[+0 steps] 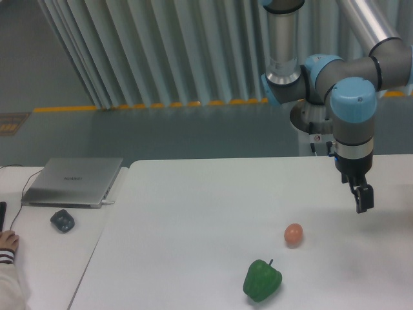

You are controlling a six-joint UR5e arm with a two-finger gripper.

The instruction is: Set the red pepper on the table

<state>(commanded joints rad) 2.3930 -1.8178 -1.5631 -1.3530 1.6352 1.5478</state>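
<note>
The red pepper is out of view; nothing red shows on the table (193,213) or in the gripper. My gripper (364,201) hangs from the blue-jointed arm near the right edge, pointing down well above the white tabletop. It appears as one narrow dark shape, so no gap between its fingers can be made out. Nothing is visible between them.
A green pepper (262,281) lies near the front of the table, and a small orange-pink egg-shaped ball (293,234) sits behind it. On the narrower desk to the left are a closed laptop (73,182), a dark mouse (62,221) and a person's hand (8,242).
</note>
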